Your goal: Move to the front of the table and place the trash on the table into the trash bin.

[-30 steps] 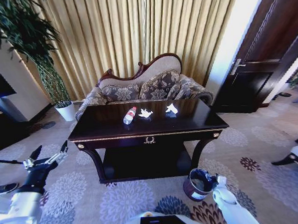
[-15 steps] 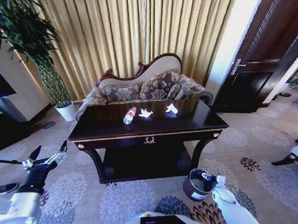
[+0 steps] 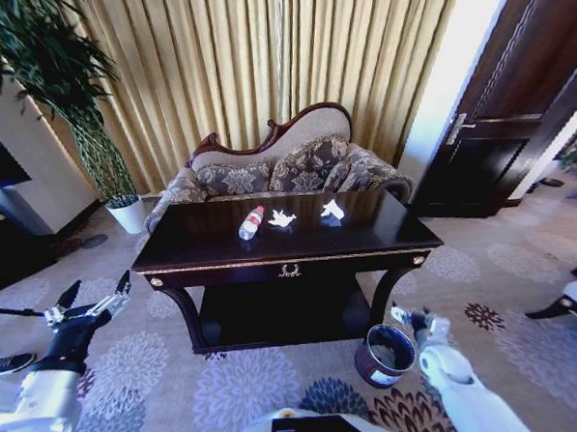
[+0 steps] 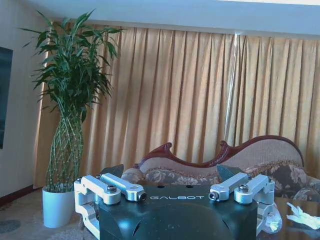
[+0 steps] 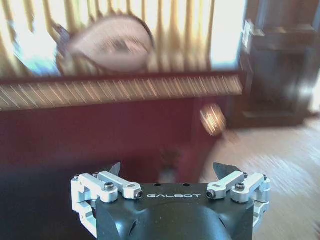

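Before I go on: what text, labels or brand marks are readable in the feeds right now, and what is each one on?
"GALBOT": on the dark housing of the left gripper, in the left wrist view.
"GALBOT": on the housing of the right gripper, in the right wrist view.
Bottle on the table: red-white label, too small to read.
Trash bin: white label on its side, too small to read.
Gold emblem on the table front: ornament, no legible letters.

Table [image 3: 271,246] dead ahead: bottle [image 3: 251,223] and two paper wads [image 3: 282,218] on top. Trash bin [image 3: 384,356] on carpet off its front right corner. My right hand [image 3: 407,318] just beside the rim, fingers unclear. My left hand [image 3: 88,303] spread wide, low left.
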Available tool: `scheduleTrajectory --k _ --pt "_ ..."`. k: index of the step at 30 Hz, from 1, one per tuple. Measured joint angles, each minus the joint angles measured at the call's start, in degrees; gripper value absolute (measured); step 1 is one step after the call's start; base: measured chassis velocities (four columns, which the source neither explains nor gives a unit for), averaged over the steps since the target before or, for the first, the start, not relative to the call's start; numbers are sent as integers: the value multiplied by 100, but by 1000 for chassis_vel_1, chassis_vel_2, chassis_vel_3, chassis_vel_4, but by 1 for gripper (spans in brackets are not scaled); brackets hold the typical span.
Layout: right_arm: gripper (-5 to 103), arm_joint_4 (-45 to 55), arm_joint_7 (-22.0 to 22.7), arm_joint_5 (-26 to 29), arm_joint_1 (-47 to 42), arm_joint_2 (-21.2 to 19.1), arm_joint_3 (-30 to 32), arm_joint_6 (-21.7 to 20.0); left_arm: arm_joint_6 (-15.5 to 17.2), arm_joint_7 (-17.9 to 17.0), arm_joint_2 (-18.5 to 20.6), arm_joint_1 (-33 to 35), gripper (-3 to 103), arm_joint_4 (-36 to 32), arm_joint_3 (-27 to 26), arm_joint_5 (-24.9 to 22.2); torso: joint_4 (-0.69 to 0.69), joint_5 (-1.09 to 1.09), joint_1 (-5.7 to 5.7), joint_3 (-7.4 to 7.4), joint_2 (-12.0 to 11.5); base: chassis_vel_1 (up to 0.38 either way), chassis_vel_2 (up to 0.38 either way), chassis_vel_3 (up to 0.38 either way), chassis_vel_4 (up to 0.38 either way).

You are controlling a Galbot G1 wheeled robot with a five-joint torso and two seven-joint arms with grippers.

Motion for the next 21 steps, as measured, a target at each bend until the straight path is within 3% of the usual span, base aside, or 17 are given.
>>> scheduleTrajectory --k 1,5,12,21 --pt "100 0 0 0 0 0 0 0 0 0 0 0 100 0 0 0 0 0 0 0 0 0 0 0 0" --pt "100 1839 310 709 -240 -274 154 -679 13 -18 -5 -79 100 0 80 1 1 -2 0 0 0 0 0 0 0" --pt "100 2868 301 757 -292 -579 184 -780 22 -23 -21 -120 100 0 62 3 1 0 0 0 0 0 0 0 0" --pt "100 3261 207 669 -323 -522 128 -779 27 -26 5 -72 100 0 -28 1 0 0 0 0 0 0 0 0 0"
